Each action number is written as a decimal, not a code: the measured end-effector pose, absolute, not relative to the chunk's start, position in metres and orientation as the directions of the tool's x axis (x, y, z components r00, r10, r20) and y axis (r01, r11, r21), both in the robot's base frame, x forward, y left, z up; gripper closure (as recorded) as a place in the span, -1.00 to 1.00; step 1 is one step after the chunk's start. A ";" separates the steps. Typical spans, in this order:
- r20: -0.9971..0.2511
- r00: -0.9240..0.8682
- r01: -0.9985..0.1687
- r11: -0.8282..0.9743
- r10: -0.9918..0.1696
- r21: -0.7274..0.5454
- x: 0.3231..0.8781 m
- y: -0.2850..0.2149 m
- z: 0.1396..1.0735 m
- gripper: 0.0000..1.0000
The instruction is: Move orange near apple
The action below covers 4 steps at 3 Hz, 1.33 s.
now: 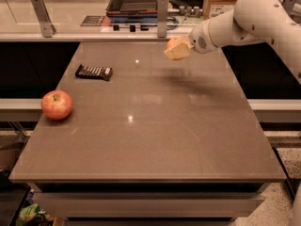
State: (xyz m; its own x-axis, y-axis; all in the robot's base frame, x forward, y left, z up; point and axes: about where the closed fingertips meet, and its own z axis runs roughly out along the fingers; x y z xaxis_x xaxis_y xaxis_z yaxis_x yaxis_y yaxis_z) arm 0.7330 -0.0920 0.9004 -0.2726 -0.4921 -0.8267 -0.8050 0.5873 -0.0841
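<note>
Camera view: pincer [176,51] clamped on orange [171,43], held above counter [155,140] far-right area.
Red apple [57,104] sits at left edge, well apart; dark wrapped bar [94,72] far-left; tray [136,3] behind counter, contents unclear.

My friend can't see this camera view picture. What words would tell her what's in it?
The robot's gripper holds the orange above the far side of the table. The apple sits near the left edge, a dark packet farther back.

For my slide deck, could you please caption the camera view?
The hand holds the orange above the far side of the table, while the apple sits near its left edge.
</note>
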 end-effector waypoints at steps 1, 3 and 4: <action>-0.829 -0.243 -0.849 0.524 -0.504 -0.070 0.713 -0.066 0.906 1.00; -0.826 -0.206 -0.906 0.421 -0.525 -0.041 0.662 -0.009 0.906 1.00; -0.831 -0.197 -0.921 0.389 -0.521 -0.025 0.636 0.017 0.901 1.00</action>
State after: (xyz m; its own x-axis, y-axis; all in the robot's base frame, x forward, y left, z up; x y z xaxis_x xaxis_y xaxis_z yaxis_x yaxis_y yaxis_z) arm 0.6360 0.0171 0.9013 -0.1974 -0.5208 -0.8305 -0.9209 0.3891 -0.0251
